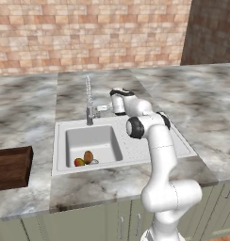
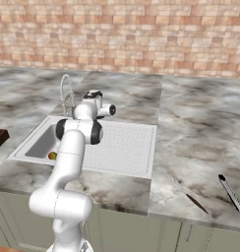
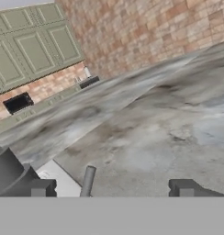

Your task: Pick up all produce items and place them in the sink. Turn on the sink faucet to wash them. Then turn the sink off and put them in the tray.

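The tray [image 1: 11, 165] sits at the front left of the bench [image 1: 107, 186], well apart from the sink [image 1: 119, 162], with its long wall facing the basin. Both produce items lie touching in the front left corner of the basin: the brown oval [image 1: 88, 156] and, beside it, the red-and-yellow-green fruit [image 1: 79, 162]. In the right base view the fruit [image 2: 52, 156] shows at the basin's near edge, beside the arm.

Behind the basin, the sink faucet [image 1: 89, 104] rises from the back rim of the sink. The pincer [image 1: 102, 108] is level with the faucet base and points at it from the right. In the hand view the two finger tips [image 3: 41, 187] stand apart with nothing between them, and the small lever handle [image 3: 87, 181] lies between their lines, not yet touched.

Judged step: operating the lever.

Hazards:
- The tips may slide past the slim lever without moving it, because the contact area is small.
- A push off line may strike the faucet post.
- If the lever swings too far, the flow state becomes uncertain.

Far right on the bench lie two slim utensils [image 2: 232, 195].

No brand, label or writing can be read.
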### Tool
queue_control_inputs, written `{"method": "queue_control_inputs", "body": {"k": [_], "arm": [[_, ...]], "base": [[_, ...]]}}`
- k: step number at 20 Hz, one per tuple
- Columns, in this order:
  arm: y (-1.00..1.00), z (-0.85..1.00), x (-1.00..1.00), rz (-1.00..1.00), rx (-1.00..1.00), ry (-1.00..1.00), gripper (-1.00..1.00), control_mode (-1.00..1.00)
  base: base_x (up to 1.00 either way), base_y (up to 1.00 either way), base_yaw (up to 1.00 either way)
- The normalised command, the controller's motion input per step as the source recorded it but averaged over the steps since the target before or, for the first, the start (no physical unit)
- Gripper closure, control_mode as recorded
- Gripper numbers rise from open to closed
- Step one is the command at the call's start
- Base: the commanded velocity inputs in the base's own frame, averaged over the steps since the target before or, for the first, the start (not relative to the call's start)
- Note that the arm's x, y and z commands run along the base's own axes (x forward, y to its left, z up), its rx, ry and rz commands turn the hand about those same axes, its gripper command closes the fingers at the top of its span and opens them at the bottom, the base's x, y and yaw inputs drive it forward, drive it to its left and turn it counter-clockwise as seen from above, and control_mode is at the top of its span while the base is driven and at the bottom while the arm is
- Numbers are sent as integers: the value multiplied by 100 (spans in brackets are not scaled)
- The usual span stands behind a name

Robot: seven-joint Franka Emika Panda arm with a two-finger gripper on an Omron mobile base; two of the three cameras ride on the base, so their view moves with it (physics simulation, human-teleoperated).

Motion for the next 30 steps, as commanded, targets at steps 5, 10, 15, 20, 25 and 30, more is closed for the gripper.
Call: {"method": "queue_control_inputs", "body": {"k": [5, 10, 15, 20, 25, 30], "arm": [[-44, 0, -32, 0, 0, -3, -100, -100], [-39, 1, -92, 0, 0, -16, -100, -100], [-15, 23, -94, 0, 0, -21, -100, -100], [1, 74, -76, 0, -4, -28, -100, -100], [0, 86, -61, 0, -9, -26, -100, -100], [0, 89, -63, -3, -14, -12, -100, -100]], "base": [[0, 0, 0], [0, 0, 0], [0, 0, 0], [0, 0, 0], [0, 0, 0], [0, 0, 0]]}}
